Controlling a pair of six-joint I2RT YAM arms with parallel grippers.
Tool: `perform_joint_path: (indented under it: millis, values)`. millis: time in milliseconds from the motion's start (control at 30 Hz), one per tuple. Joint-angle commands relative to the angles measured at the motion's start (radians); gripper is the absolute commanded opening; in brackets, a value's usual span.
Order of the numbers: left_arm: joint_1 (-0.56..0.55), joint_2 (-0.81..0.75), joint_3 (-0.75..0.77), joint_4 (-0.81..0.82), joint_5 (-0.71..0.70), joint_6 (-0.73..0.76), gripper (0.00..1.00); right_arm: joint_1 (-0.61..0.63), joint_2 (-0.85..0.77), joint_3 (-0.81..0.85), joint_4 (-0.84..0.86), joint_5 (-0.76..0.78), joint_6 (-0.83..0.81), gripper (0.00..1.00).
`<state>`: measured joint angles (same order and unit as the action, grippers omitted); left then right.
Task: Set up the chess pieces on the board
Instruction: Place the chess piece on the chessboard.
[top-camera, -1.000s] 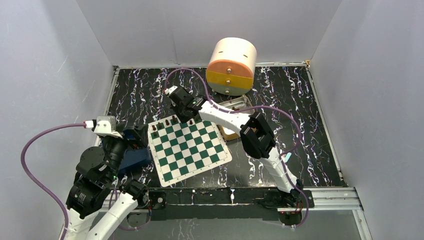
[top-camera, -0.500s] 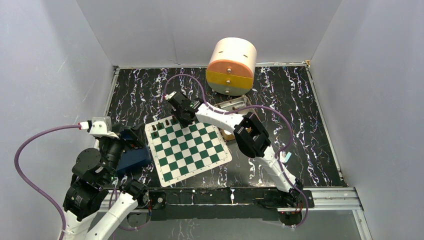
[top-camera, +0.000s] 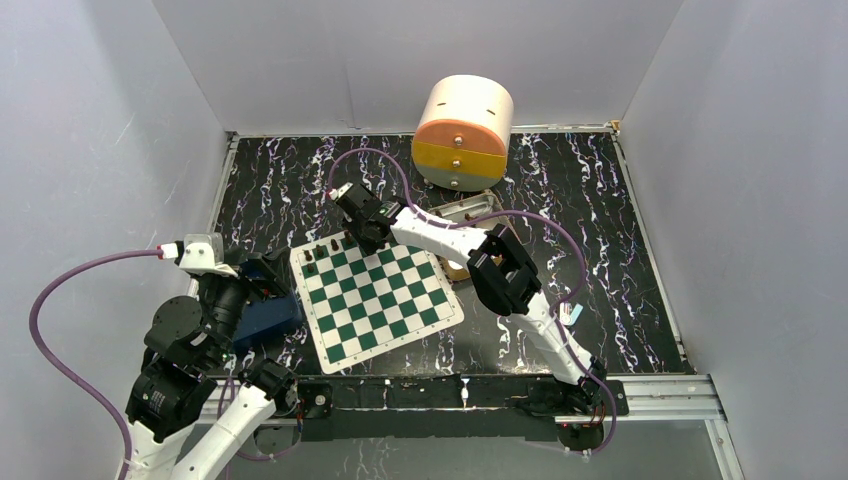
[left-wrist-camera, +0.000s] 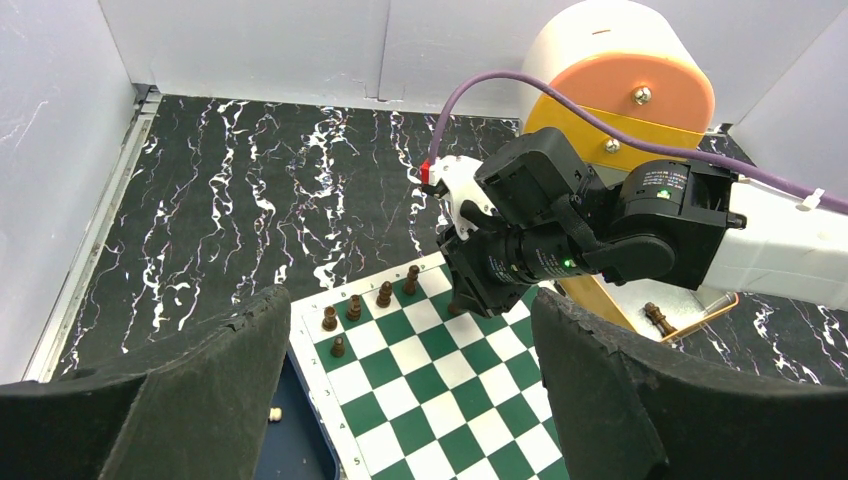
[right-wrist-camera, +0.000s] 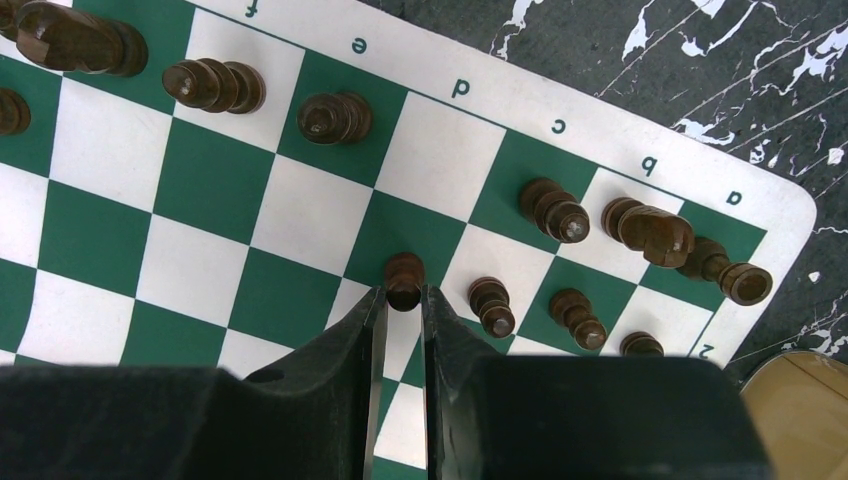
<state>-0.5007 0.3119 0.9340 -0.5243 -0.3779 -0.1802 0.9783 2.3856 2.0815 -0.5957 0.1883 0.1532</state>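
Your right pincer (right-wrist-camera: 403, 300) is clamped on a pawn (right-wrist-camera: 404, 278) near the board's (right-wrist-camera: 200, 240) lettered edge, left pincer (left-wrist-camera: 412, 330) apart: drift sideways and you topple its neighbour (right-wrist-camera: 491, 303).

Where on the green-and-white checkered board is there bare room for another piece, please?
Bare: the white edge-row d square, between the dark brown pieces on c and e, and the board's rows nearer the arms. Crowded: the a-to-c corner, two rows deep, beside the pawn in the right end effector.
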Motion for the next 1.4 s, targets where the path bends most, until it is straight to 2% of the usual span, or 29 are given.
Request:
perform_joint_path:
  millis: [0,767,1000,1367]
  values:
    - [-0.003,0.0,0.02,0.013,-0.013,-0.002,0.87,0.005,0.017,0.04,0.038,0.011,-0.01,0.27]
    - [-0.003,0.001,0.012,0.013,-0.01,-0.001,0.87,0.005,0.018,0.037,0.054,0.014,-0.014,0.25]
    - [-0.002,0.005,-0.002,0.017,-0.005,-0.012,0.87,0.006,0.001,0.025,0.06,0.009,-0.008,0.38]
    - [-0.003,0.036,-0.048,0.023,0.019,-0.042,0.87,0.004,-0.125,-0.021,0.085,-0.011,0.011,0.47]
